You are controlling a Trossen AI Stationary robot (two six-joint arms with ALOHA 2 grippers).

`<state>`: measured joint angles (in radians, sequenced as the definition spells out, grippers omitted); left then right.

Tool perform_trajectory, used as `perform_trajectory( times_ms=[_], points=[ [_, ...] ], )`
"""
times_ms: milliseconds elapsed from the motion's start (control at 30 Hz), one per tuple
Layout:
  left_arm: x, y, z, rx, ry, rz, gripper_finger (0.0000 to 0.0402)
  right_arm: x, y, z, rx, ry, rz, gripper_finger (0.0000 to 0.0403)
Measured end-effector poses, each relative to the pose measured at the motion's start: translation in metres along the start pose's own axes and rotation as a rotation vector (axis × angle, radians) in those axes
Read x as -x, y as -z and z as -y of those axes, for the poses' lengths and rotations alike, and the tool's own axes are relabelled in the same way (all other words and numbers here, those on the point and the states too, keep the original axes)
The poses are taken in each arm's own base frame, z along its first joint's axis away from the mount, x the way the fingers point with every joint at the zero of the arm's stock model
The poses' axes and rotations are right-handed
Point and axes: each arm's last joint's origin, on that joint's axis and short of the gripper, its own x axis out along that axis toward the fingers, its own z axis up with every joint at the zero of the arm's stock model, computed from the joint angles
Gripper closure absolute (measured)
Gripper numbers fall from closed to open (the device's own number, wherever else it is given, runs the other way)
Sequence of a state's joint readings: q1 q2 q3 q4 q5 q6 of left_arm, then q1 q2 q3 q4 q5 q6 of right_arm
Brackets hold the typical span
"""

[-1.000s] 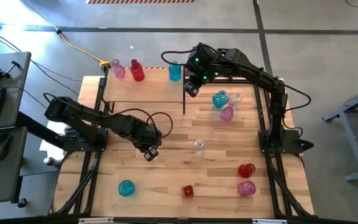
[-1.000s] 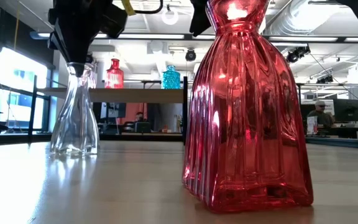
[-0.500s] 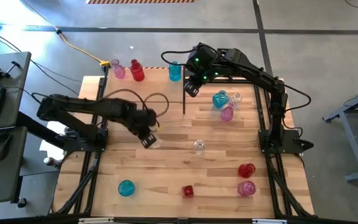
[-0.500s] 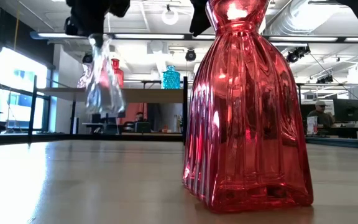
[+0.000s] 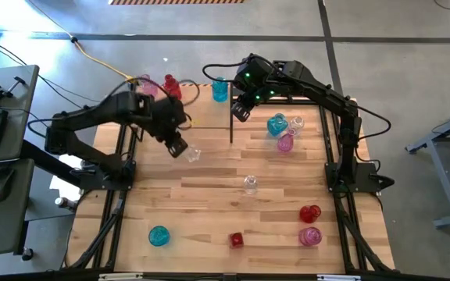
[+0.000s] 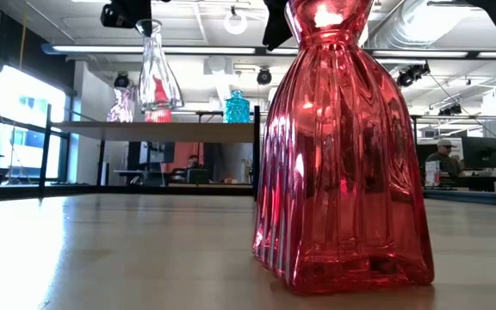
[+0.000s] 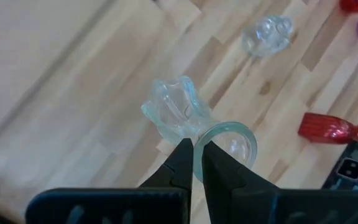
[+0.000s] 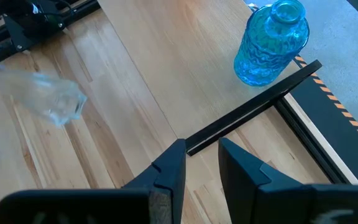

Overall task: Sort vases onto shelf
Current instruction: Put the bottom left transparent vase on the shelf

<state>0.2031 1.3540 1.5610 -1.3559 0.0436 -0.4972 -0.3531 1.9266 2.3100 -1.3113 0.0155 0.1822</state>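
Your left gripper [image 5: 176, 146] is up in the air with a clear vase [image 5: 191, 154] pinched by its rim, fingers [image 7: 182, 163] clamped tight on the glass lip. In the low view that vase [image 6: 158, 73] hangs neck-up above the level of the shelf [image 5: 180, 109], and from above it sits just off the shelf's near edge, over the table [image 5: 209, 211]. On the shelf you've got a pink vase [image 5: 149, 87] and a red vase [image 5: 170, 86] at the far left, partly hidden by your arm, and a blue vase [image 5: 219, 89] at the far right corner.

Your right gripper [image 5: 241, 109] hovers beside the shelf's right edge, fingers [image 8: 170, 169] parted with nothing between them.

Out on the table: a blue, a clear and a pink vase clustered far right [image 5: 285, 131], a second clear vase [image 5: 250, 184] mid-table, a red one [image 5: 309, 213] and a pink one [image 5: 310, 236] near right, a red vase [image 5: 236, 240] at the near edge, and a teal one [image 5: 158, 235] near left. Some look tipped over, though from above it's hard to say.
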Motion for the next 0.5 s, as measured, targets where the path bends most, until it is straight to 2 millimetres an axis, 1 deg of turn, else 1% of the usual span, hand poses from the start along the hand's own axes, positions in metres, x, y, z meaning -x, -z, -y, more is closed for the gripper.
perform_trajectory(
  times_ms=[100, 233, 500],
  points=[
    [0.01, -0.006, -0.012, -0.004, -0.02, 0.018, 0.0394, 0.0, 0.0, 0.0, 0.0, 0.0, 0.0, 0.0327],
    [0.019, -0.015, -0.029, -0.004, -0.047, 0.054, 0.0393, 0.0, 0.0, 0.0, 0.0, 0.0, 0.0, 0.0327],
    [0.029, -0.028, -0.061, -0.006, -0.104, 0.117, 0.0393, 0.0, 0.0, 0.0, 0.0, 0.0, 0.0, 0.0327]
  ],
)
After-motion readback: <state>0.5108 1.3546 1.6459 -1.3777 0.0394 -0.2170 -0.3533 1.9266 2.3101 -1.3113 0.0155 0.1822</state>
